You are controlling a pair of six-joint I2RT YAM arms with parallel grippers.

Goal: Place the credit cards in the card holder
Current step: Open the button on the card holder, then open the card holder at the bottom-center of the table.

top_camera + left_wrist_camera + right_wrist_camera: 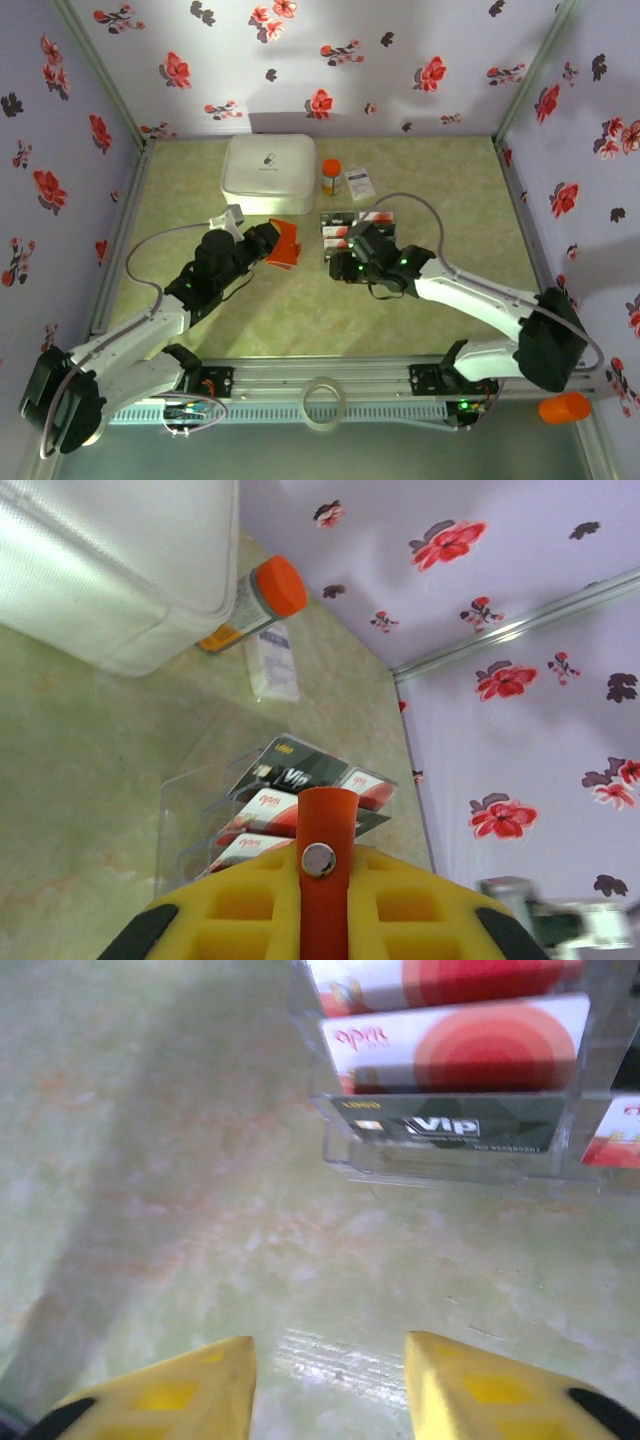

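Our left gripper (322,900) pinches the card holder (327,825); our right gripper (330,1365) hangs spread over the bench (190,1210), the credit cards (450,1055) in their clear rack (450,1167) just beyond its fingertips.

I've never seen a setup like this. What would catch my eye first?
Probably the bright orange wallet, pinched in the left gripper near the middle of the scene. Just right of it, red-and-white and dark cards stand in a clear rack, with the open right gripper hovering in front of them. Walls printed with red flowers surround everything.
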